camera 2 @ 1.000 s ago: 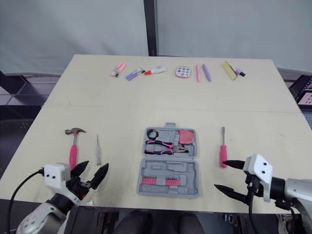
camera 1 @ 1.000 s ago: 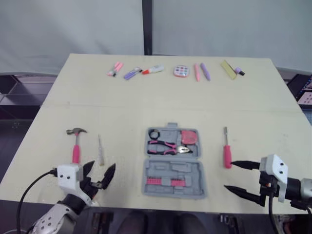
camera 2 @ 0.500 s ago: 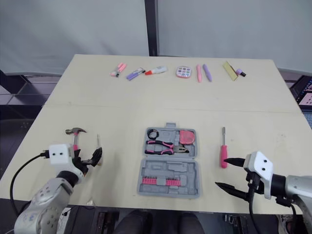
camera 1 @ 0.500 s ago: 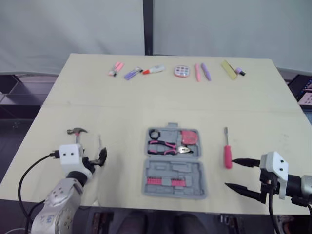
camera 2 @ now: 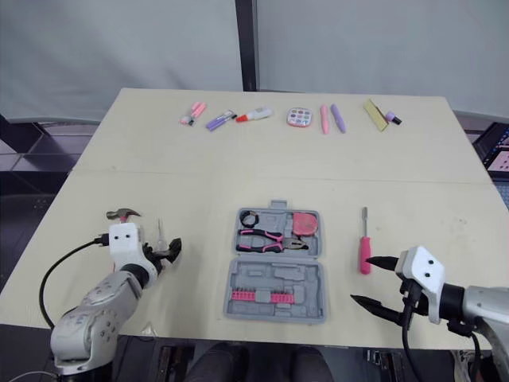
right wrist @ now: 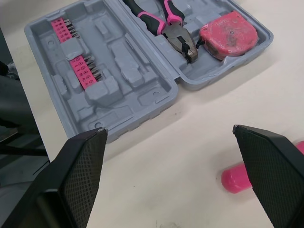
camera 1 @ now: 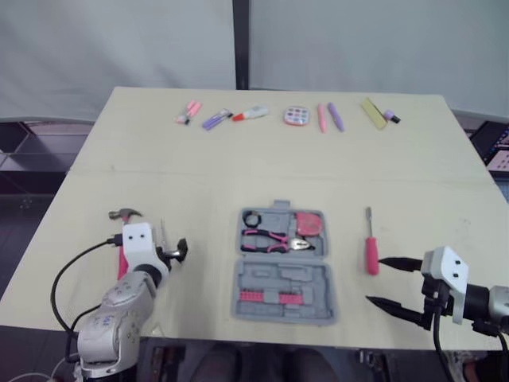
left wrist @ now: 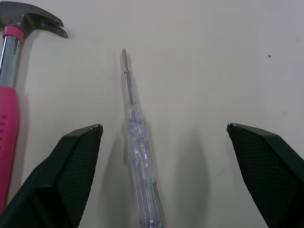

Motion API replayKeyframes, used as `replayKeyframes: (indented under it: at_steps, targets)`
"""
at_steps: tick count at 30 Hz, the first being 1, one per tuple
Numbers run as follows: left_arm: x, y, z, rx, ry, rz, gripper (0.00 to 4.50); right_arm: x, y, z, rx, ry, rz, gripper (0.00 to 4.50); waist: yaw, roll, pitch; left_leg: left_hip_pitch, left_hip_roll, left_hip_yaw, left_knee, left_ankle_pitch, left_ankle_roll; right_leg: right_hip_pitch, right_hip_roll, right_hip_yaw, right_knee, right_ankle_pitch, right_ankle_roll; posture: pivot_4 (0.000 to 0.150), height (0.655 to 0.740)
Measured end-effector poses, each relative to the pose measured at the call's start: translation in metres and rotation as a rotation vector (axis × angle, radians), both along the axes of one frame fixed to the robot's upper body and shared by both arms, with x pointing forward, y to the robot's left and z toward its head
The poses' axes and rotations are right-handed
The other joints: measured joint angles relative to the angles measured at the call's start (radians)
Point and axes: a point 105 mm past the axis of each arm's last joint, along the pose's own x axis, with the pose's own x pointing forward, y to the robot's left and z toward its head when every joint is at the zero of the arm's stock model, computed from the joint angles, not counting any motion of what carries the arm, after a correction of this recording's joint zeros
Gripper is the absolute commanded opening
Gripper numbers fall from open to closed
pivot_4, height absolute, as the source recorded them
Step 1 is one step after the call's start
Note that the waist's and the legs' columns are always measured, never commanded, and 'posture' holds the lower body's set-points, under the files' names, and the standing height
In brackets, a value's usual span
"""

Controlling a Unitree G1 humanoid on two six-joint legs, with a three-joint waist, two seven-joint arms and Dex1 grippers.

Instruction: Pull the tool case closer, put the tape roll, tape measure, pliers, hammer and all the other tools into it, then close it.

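Note:
The grey tool case (camera 1: 285,267) lies open at the table's middle, holding a black tape roll (camera 1: 252,219), pink pliers (camera 1: 274,239), a pink tape measure (camera 1: 308,224) and a strip of pink bits (camera 1: 256,294). To its left lie a clear screwdriver (left wrist: 137,156) and a pink-handled hammer (left wrist: 12,95). My left gripper (left wrist: 164,128) hovers open over the clear screwdriver, one finger on each side. A pink screwdriver (camera 1: 371,247) lies right of the case. My right gripper (camera 1: 375,280) is open just in front of that screwdriver, holding nothing.
Several pens, markers and small items (camera 1: 238,117) lie in a row along the table's far edge. Bare tabletop (camera 1: 238,175) stretches between that row and the case. The near table edge (camera 1: 238,322) runs just in front of the case.
My left arm has swung forward from the near table edge, bringing its gripper over the clear screwdriver. The right gripper has barely moved.

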Motion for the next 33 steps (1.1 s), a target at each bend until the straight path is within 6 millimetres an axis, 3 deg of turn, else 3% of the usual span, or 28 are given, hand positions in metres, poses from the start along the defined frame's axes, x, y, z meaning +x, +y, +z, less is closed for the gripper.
replayKeyframes:
  at_steps: [8, 33]
  targets:
    - [0.002, -0.005, -0.003, 0.016, 0.05, 0.013, 4.5, -0.001, -0.002, -0.003, -0.01, 0.008, -0.019, 4.47, 0.0, 0.0, 0.0, 0.0, 0.0, 0.0, 0.0, 0.0, 0.0, 0.0, 0.0, 0.0, 0.0, 0.0, 0.0, 0.15, 0.7134]
    - [0.007, 0.005, -0.018, 0.07, 0.095, 0.033, 4.5, -0.002, -0.003, -0.004, -0.02, 0.008, -0.022, 4.47, 0.0, -0.001, 0.0, 0.0, 0.0, 0.001, 0.0, 0.0, 0.0, -0.001, 0.0, 0.0, 0.001, 0.0, 0.0, 0.15, 0.7134]
